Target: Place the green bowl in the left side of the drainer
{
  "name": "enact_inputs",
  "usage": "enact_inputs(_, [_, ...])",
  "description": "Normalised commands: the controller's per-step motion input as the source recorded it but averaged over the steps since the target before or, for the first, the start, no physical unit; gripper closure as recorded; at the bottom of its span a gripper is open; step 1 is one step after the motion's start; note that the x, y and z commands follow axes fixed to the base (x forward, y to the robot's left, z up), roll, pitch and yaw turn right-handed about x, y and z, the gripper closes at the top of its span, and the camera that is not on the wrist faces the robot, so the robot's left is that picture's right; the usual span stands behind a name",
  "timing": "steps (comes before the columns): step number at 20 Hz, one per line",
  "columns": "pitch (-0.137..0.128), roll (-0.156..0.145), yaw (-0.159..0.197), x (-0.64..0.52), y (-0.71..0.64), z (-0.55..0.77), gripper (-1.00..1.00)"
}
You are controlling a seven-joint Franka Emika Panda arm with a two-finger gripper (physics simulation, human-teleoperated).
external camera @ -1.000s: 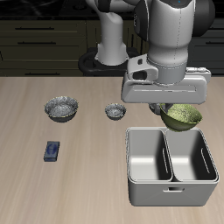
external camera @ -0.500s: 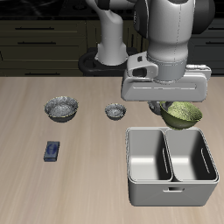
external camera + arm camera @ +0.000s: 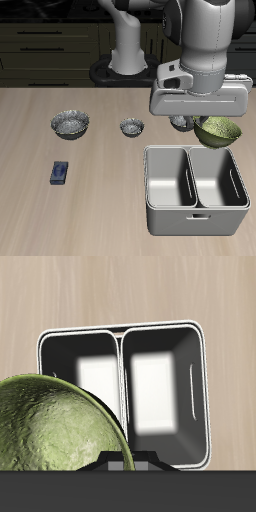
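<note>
- Green bowl hangs in the air under the gripper, above the back edge of the drainer.
- I cannot see the fingers, so I cannot tell how they grip.
- Grey drainer has two deep parts.
- Two small grey bowls and a blue block sit on the table.

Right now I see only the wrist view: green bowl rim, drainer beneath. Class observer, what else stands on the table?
Observer: A larger grey speckled bowl and a smaller grey bowl stand apart, farther back than the drainer.
Operator: Anything nearer the front edge?
Observer: A small blue object lies flat there, away from the drainer.
Operator: And my bowl's height?
Observer: The green bowl hangs in the air by the drainer's back rim, not yet inside.
</note>
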Motion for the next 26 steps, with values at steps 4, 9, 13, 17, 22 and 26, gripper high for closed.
enact_inputs(4, [0.0,0.0,0.0,-0.07,-0.04,0.02,1.0])
enact_inputs(9, [0.0,0.0,0.0,-0.05,-0.12,0.01,1.0])
enact_inputs(13, [0.0,0.0,0.0,-0.01,-0.14,0.02,1.0])
enact_inputs(17, [0.0,0.0,0.0,-0.02,-0.16,0.01,1.0])
enact_inputs(22, [0.0,0.0,0.0,-0.02,-0.05,-0.01,1.0])
enact_inputs(26, [0.0,0.0,0.0,0.11,0.17,-0.06,1.0])
